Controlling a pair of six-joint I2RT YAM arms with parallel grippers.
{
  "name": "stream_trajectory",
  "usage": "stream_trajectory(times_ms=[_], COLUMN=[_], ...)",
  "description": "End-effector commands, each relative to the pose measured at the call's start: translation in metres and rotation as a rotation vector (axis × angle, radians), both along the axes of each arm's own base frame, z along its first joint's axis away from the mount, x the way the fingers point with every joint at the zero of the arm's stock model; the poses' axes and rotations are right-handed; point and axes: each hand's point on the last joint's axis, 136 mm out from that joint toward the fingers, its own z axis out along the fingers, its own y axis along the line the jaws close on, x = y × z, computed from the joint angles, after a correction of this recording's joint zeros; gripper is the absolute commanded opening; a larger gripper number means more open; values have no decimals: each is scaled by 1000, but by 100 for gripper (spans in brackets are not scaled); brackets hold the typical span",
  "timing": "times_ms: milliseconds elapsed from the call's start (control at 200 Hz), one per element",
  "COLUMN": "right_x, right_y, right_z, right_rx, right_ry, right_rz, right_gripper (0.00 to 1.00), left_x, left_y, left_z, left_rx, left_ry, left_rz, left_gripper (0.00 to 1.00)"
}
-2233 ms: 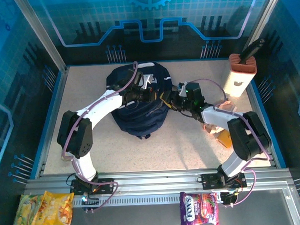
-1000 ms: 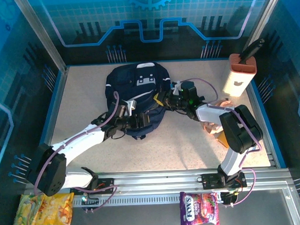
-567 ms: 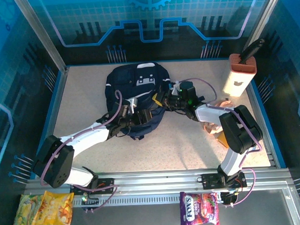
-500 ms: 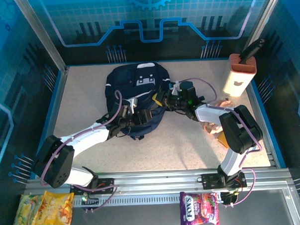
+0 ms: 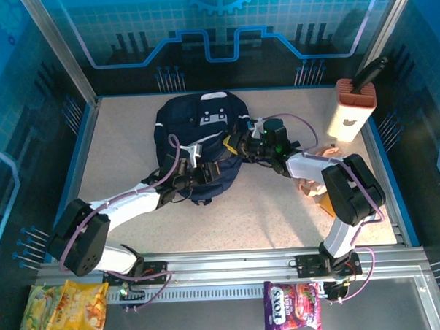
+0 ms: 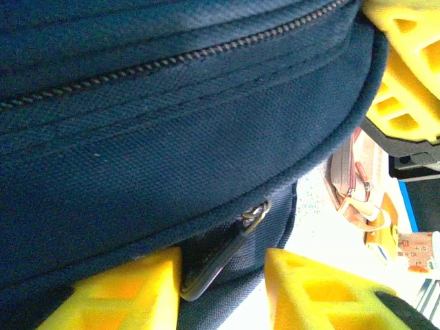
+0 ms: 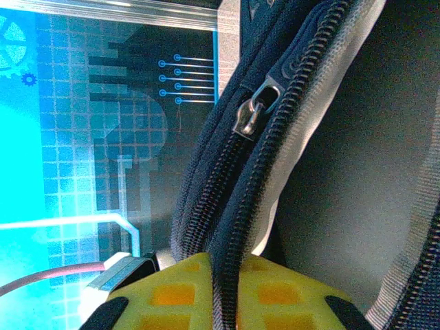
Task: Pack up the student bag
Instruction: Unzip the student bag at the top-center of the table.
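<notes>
The student bag, navy with white stripes, lies flat in the middle of the table. My left gripper is at its near edge. In the left wrist view the left gripper is open, its yellow fingers astride a dark zipper pull that rests against the left finger. At the bag's right side, my right gripper is shut. The right wrist view shows the right gripper pinching the bag's open zipper edge, with a metal slider further up.
A pink-topped white holder with a dark tool stands at the back right. Brown and peach items lie by the right arm. Snack packets sit on the front rail. A blue wall borders the table.
The left arm has come down from over the bag to its near edge, and its jaws have opened wider, now astride the zipper pull. The bag has settled flat. The right gripper has closed on the zipper edge.
</notes>
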Motion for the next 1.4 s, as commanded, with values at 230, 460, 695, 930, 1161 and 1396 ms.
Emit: stream_trajectory(times_ms=[230,460,695,930,1161,1396], right_x=[-8,-7,-4,2,10,-4], right_y=[15,13,0,-18,-34,-13], right_z=[44,41,50,39,25,25], right_rx=[74,58,73,72,61,133], right_ry=[-130,-128,-177,-187,-179,-103], right_rz=[61,53,1,-63,-115,-80], right_gripper=[12,11,9,9,11,43], left_x=[8,12,-3,-26,-33,-19], left_y=[-3,5,33,60,83,51], left_z=[6,6,-13,-37,-39,-1], left_rx=[53,79,159,214,267,268], left_ry=[-57,-54,-4,60,33,-73], left_rz=[17,62,144,182,209,67], left_gripper=[32,16,0,0,0,0])
